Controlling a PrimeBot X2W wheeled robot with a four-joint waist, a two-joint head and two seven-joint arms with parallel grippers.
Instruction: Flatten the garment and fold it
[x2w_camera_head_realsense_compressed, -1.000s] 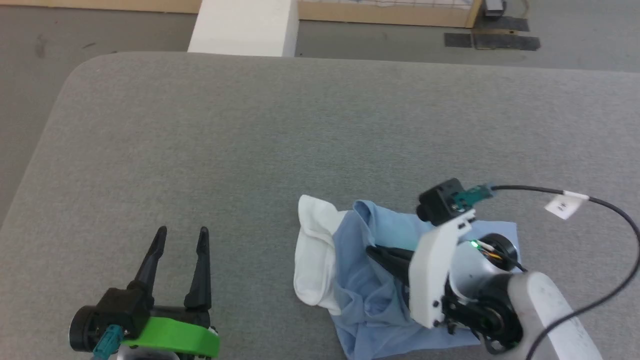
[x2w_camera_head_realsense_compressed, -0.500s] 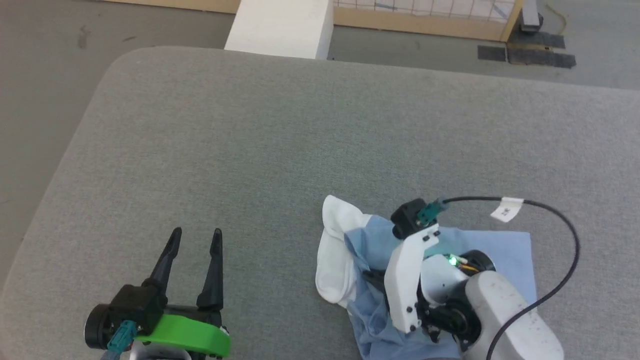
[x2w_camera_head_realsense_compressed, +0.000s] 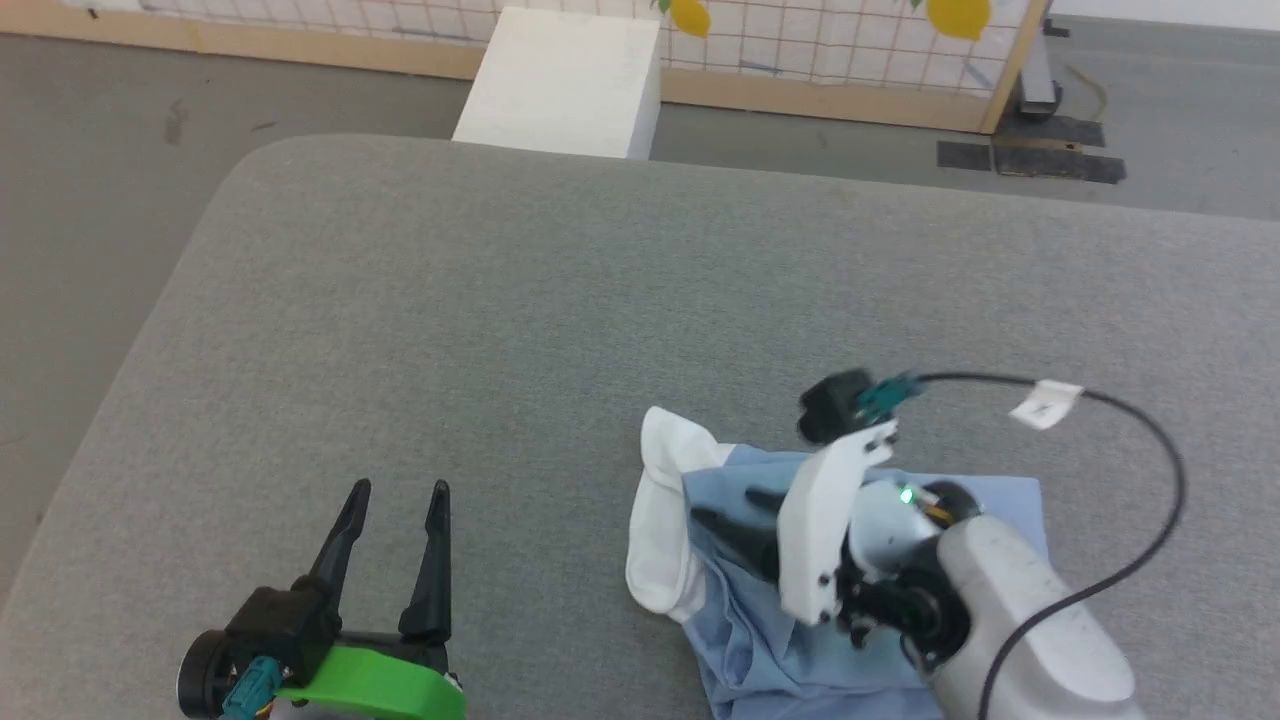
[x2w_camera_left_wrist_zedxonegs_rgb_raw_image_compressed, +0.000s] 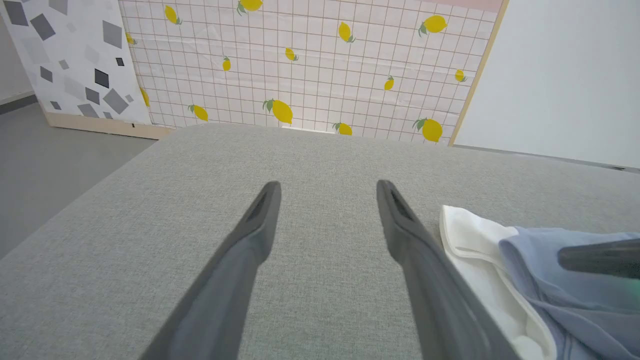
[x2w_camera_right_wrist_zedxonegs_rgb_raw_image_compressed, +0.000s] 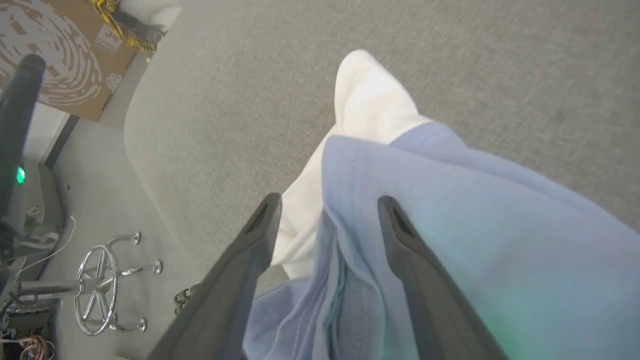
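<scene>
Straddles a fold of the crumpled light blue knit shirt (x2w_camera_head_realsense_compressed: 742, 640) with spread right gripper (x2w_camera_right_wrist_zedxonegs_rgb_raw_image_compressed: 328, 200), pinching nothing; holds left gripper (x2w_camera_head_realsense_compressed: 400, 487) splayed, apart from the cloth, over grey fabric table (x2w_camera_head_realsense_compressed: 500, 300)

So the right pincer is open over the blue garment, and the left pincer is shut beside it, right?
No, the left pincer is open too: the left wrist view shows its fingers spread apart above the table. The right pincer is open over the garment.
</scene>
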